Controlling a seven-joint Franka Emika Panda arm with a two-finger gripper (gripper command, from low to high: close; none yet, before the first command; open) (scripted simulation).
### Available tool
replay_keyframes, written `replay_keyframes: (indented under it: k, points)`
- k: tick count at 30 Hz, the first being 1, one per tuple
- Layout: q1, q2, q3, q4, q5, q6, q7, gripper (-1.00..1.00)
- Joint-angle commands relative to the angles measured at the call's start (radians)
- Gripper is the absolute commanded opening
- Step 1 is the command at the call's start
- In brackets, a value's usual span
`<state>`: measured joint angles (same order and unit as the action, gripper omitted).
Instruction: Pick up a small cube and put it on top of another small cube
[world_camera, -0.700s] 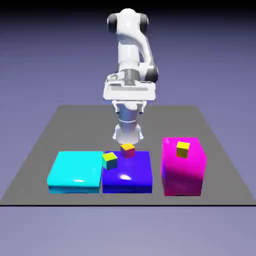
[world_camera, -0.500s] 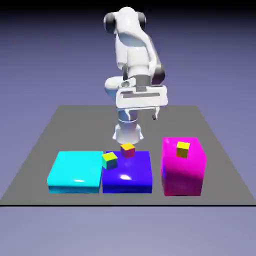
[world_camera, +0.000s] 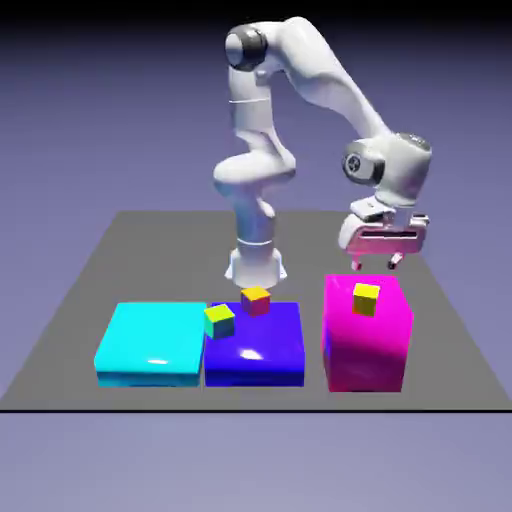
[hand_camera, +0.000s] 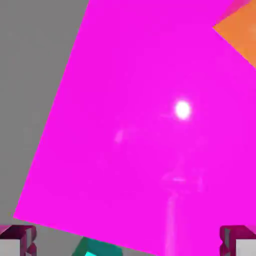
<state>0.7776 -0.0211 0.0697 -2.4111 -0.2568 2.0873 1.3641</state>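
Claw (world_camera: 374, 265): right of centre in the exterior view; I have it spread, pinching nothing.
Teal cube (hand_camera: 102, 247): bottom edge of the hand view, left of middle; looks light and stiff; I'd grip opposite side faces, midway up.
Yellow-green-topped cube (world_camera: 219, 322): lower left of centre.
Hard to see: teal cube cropped below; I can't find it in the exterior view, probably behind the magenta block (world_camera: 365, 350).

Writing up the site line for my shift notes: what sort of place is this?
Probably a simulated test bench: a white robot arm over a plain grey table, glossy coloured blocks, and a featureless blue-violet backdrop.
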Motion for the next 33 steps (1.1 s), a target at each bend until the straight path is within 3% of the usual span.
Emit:
replay_keyframes:
  k: [1, 7, 33]
  points:
    - [0.009, 0.036, 0.02, 0.017, -0.028, -0.043, 0.037, 0.0]
    - [-0.045, 0.228, 0.226, 0.036, -0.274, -0.101, 0.205, 0.0]
    - [-0.987, 0.581, 1.053, -0.238, -1.163, 0.53, 0.383, 0.0]
